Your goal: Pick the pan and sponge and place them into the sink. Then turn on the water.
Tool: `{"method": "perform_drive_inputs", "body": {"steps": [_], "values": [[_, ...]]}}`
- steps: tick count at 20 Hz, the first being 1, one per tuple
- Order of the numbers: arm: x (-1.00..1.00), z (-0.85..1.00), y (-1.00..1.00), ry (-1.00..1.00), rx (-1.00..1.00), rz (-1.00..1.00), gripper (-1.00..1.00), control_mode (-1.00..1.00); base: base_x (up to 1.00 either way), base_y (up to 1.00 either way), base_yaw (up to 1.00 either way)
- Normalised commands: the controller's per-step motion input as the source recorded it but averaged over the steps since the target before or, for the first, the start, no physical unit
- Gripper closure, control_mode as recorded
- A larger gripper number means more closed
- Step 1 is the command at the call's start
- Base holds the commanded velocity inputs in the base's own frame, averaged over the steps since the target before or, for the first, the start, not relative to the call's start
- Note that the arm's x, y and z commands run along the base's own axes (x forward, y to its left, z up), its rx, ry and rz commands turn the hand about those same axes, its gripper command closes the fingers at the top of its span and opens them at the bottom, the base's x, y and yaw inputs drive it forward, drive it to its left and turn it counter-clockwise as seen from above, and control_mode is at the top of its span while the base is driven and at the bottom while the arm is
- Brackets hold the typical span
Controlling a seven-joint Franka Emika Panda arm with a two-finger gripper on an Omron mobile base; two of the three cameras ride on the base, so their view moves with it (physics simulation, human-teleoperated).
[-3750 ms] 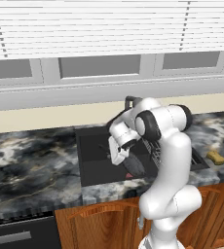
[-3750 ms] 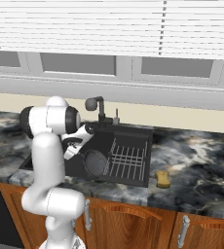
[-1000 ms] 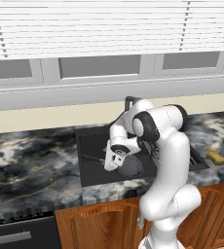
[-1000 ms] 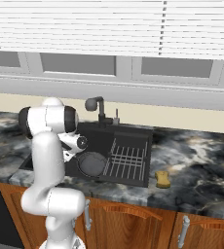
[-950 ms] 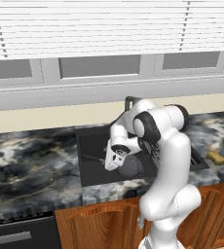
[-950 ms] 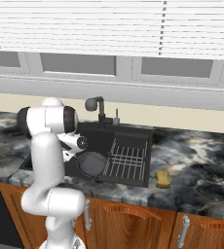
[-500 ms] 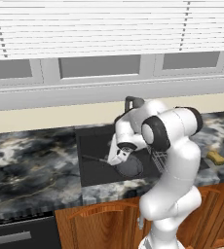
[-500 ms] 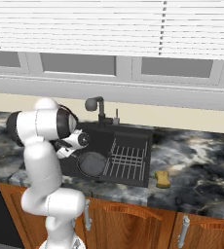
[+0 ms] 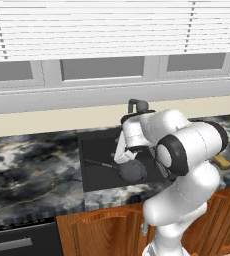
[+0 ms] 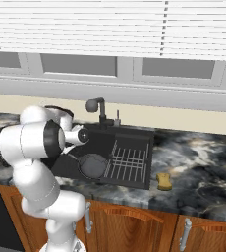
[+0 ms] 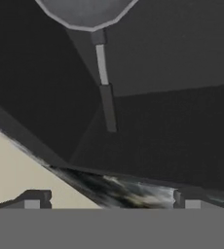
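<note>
The dark grey pan (image 9: 133,171) lies flat on the floor of the black sink (image 9: 98,148), its thin handle (image 9: 96,163) pointing left. From the right base view the pan (image 10: 92,165) sits beside the wire rack. My gripper (image 11: 111,200) is open and holds nothing; its fingertips (image 11: 35,199) stand wide apart. It hovers above the sink, and the pan (image 11: 87,10) and its handle (image 11: 105,92) lie ahead of it, untouched. The yellow sponge (image 10: 164,181) rests on the counter right of the sink and is also seen as the sponge (image 9: 222,162) past my arm.
A wire dish rack (image 10: 130,162) fills the sink's right half. The black faucet (image 10: 99,110) stands at the back rim, with no stream under it. Marble counter (image 9: 32,165) runs to both sides. A cream wall and a window with blinds stand behind.
My hand has risen a little off the pan's handle and the arm's elbow has swung round. The pan stays put in the sink. The jaws have stayed open.
</note>
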Motion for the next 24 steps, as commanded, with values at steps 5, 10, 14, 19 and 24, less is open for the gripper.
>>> {"method": "perform_drive_inputs", "body": {"steps": [5,10,14,19,24], "values": [[-0.27,0.60,-0.23,0.00,0.03,-0.02,-1.00,-1.00,0.00,0.00,0.00],[-0.26,0.55,-0.22,0.02,0.01,-0.03,-1.00,-1.00,0.00,0.00,0.00],[-0.23,0.44,-0.19,0.02,-0.07,0.00,-1.00,-1.00,0.00,0.00,0.00],[-0.06,0.26,-0.26,0.03,-0.15,-0.03,-1.00,-1.00,0.00,0.00,0.00],[-0.01,0.29,-0.25,0.05,-0.13,-0.06,-1.00,-1.00,0.00,0.00,0.00]]}}
